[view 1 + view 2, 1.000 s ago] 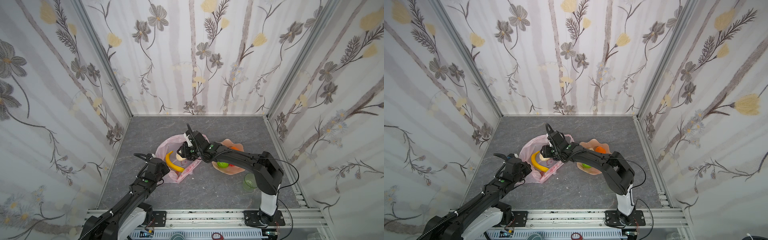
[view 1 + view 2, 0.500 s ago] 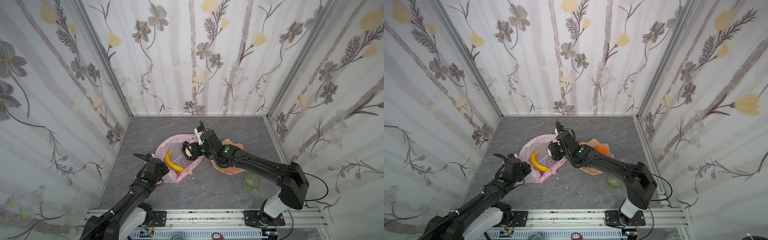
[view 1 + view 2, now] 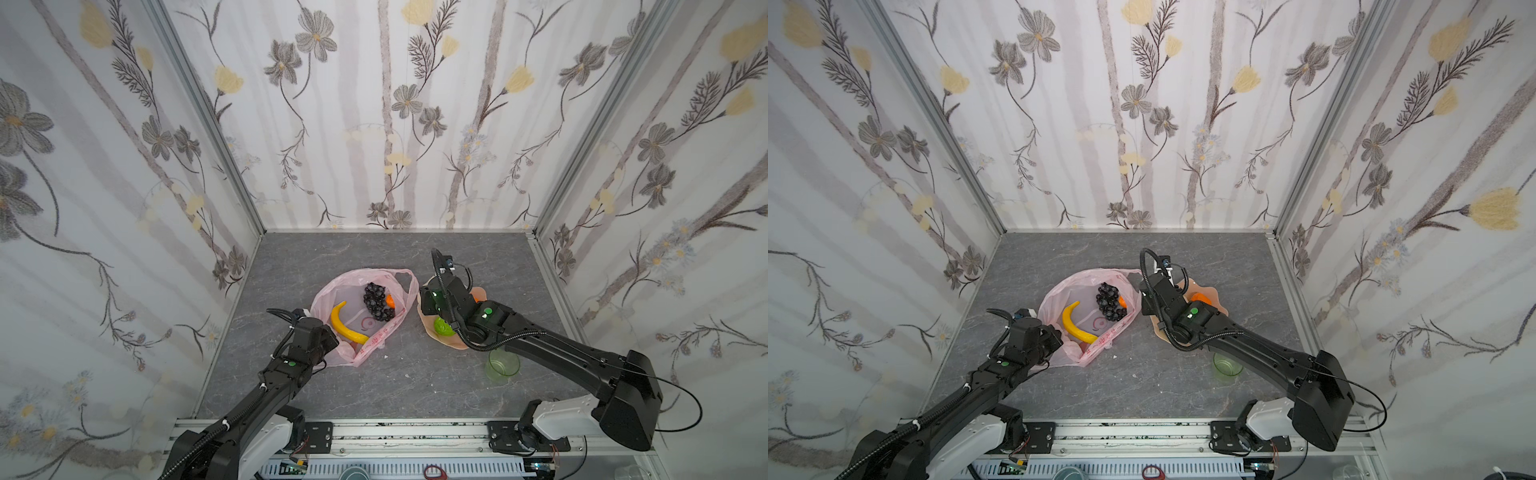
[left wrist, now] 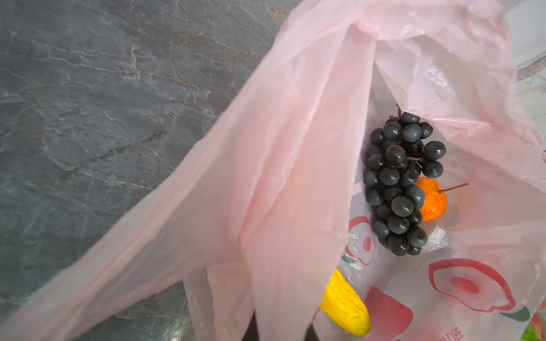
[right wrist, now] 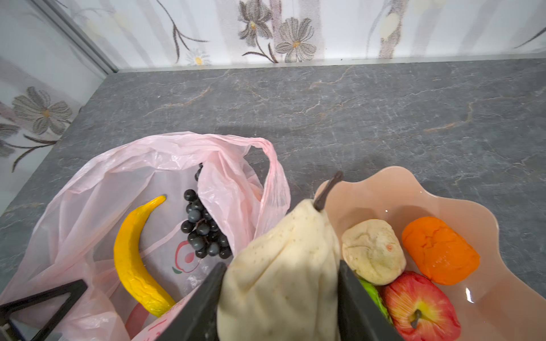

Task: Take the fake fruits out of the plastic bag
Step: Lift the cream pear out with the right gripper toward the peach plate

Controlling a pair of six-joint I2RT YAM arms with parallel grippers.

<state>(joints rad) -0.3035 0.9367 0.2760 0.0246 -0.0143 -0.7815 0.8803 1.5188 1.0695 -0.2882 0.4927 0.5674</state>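
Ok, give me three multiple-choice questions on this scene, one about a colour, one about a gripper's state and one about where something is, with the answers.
1. What colour is the cup? A. translucent green B. blue C. red
2. The right gripper is: A. open and empty B. shut on a beige pear C. shut on a spoon
3. The red apple lies: A. inside the cup B. on the peach plate C. in the right gripper
Answers: 1 A, a top view shows its green see-through wall; 2 B, the right wrist view shows its fingers pressed against both sides of the pear; 3 B, it rests on the plate next to an orange.
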